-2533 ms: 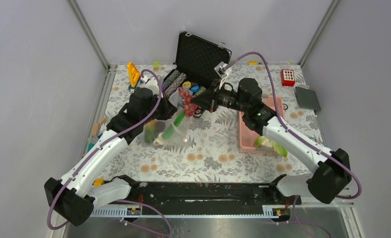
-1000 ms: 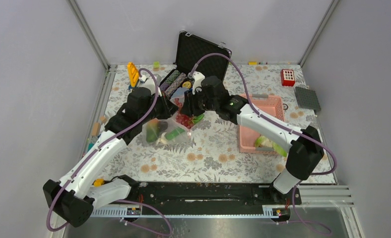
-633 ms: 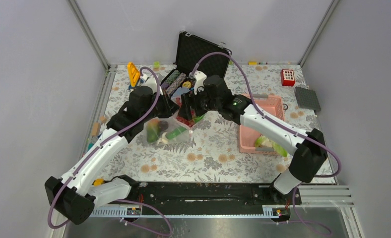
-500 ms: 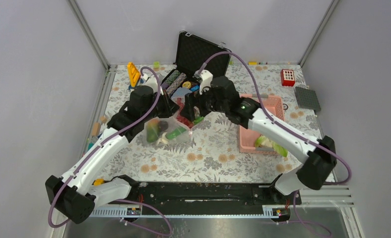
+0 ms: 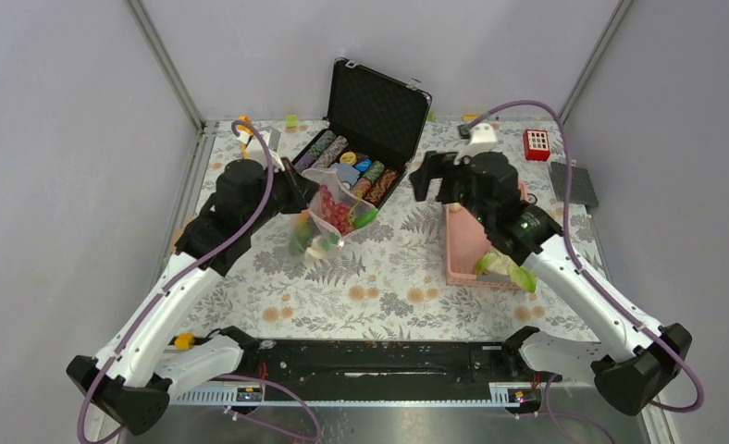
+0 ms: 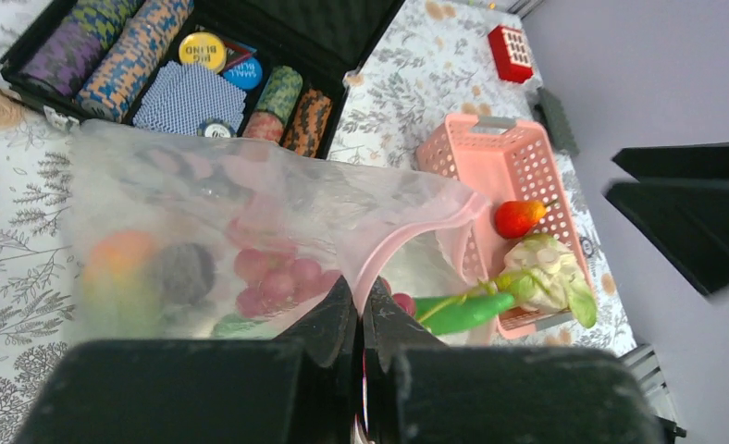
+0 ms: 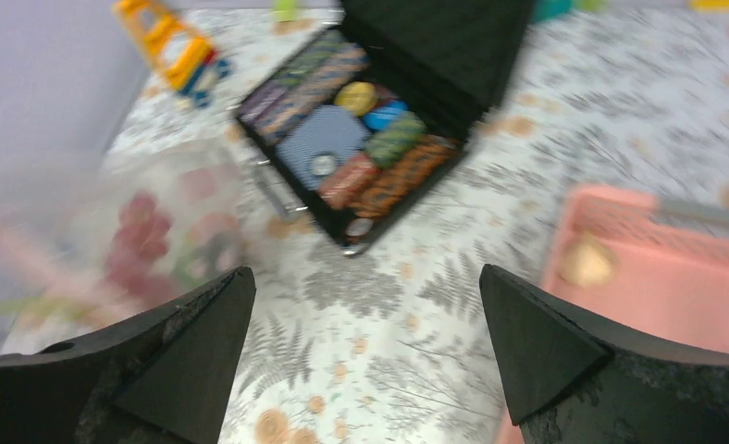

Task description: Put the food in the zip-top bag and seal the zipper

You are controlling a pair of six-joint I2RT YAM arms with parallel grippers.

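The clear zip-top bag (image 5: pixel 331 205) hangs from my left gripper (image 5: pixel 307 191), which is shut on the pink zipper strip (image 6: pixel 405 242) at the bag's mouth. Inside the bag lie purple-red grapes (image 6: pixel 278 277), an orange-green mango (image 6: pixel 125 264) and a long green vegetable (image 6: pixel 458 310) that pokes toward the mouth. My right gripper (image 5: pixel 431 179) hovers wide open and holds nothing, between the black case and the pink basket (image 5: pixel 463 250). In the basket rest a red fruit (image 6: pixel 518 217) and a white-green leafy piece (image 5: pixel 507 268).
An open black case (image 5: pixel 368 111) with striped poker chips (image 7: pixel 379 180) and cards stands behind the bag. A yellow toy (image 5: pixel 247 129) sits far left. A red block (image 5: pixel 536 144) and a grey plate (image 5: pixel 574 182) lie at the far right. Floral cloth (image 5: pixel 389 277) covers the table.
My right gripper opened, left the grapes in the bag and pulled back right toward the basket. The left gripper raised the bag, still shut on its mouth.
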